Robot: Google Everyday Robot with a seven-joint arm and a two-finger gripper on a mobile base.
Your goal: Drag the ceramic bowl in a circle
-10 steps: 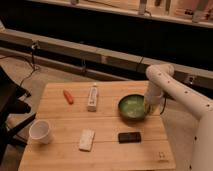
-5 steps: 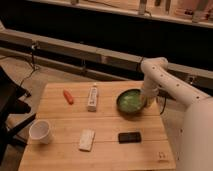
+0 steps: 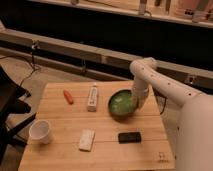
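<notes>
Adjoining ceramic bowl right rim: end effector

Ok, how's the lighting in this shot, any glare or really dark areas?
Camera view: warm, fairly even light falls on the wooden table. There is a pale sheen inside the green bowl. The wall behind the table is very dark. The gripper at the bowl's right rim is well lit.
</notes>
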